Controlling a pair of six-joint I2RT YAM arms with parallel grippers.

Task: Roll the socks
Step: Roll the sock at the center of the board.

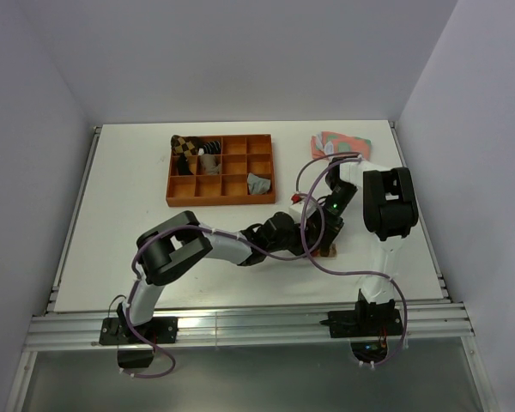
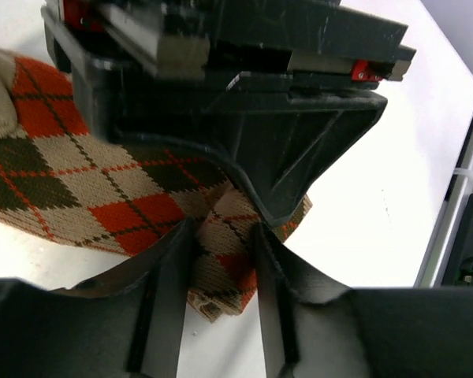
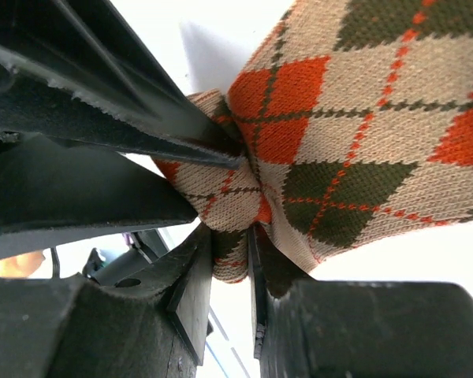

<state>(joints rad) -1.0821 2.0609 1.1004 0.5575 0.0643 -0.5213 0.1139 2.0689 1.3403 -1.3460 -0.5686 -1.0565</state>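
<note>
A tan sock with orange and dark-brown argyle diamonds (image 2: 79, 181) lies on the white table between my two grippers. My left gripper (image 2: 221, 230) is closing on a bunched end of it, with fabric filling the gap between the fingers. My right gripper (image 3: 231, 236) is shut on a pinched fold of the same argyle sock (image 3: 363, 134), just to the right of the left one. In the top view the two grippers (image 1: 316, 230) meet at the table's middle right and hide most of the sock. A grey sock (image 1: 257, 183) lies in a compartment of the orange tray.
The orange compartment tray (image 1: 240, 199) stands at the back centre, with a bundled argyle piece (image 1: 187, 146) in its far-left cell. Pink-and-green patterned socks (image 1: 339, 143) lie at the back right. The right arm's upright links (image 1: 388, 204) stand close to the grippers.
</note>
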